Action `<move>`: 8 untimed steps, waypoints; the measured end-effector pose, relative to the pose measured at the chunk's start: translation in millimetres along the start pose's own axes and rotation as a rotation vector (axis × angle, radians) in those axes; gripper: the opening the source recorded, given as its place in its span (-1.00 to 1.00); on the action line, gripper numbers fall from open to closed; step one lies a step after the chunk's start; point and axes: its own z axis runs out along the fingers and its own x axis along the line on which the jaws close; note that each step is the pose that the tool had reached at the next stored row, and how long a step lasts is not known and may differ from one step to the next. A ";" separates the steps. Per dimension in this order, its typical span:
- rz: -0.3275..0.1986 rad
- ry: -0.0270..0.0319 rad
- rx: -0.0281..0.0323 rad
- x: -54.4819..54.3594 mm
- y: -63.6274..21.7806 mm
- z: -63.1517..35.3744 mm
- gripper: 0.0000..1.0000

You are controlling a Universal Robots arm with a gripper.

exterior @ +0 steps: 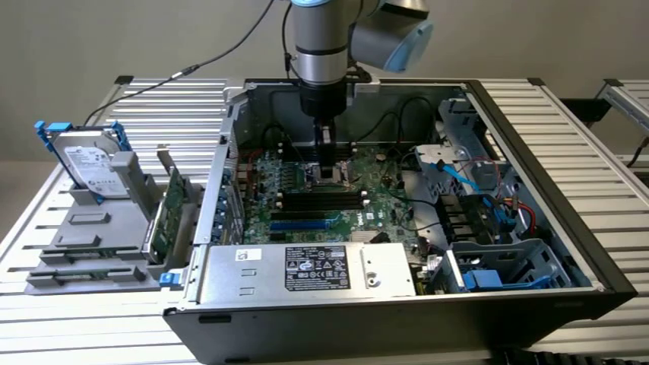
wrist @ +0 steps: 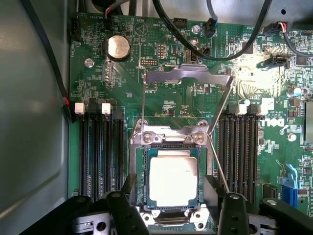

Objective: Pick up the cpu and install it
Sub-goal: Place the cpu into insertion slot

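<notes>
One silvery-grey square cpu (wrist: 172,181), green-rimmed, lies in the socket frame (wrist: 168,133) between spread fingers (wrist: 234,215).

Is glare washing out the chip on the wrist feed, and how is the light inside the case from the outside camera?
Wrist view: yes, the chip top glares near-white, with no markings legible; a second hot spot sits on the circuit board. Exterior view: soft, even light with no glare; the case near wall is dark.
</notes>
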 end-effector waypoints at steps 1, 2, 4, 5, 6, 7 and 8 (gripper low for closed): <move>0.000 0.0001 0.0001 0.0 0.0 -0.4 0.18; 0.000 0.0001 0.0000 0.0 0.0 -0.7 0.07; 0.000 0.0002 0.0001 0.0 0.1 -1.4 -0.05; 0.000 0.0003 0.0000 0.0 0.1 -2.0 -0.17; 0.000 0.0002 0.0001 0.0 0.1 -2.7 -0.17; 0.000 0.0003 0.0001 0.0 0.2 -3.8 -0.29; 0.000 0.0003 0.0001 -0.1 0.3 -5.1 -0.40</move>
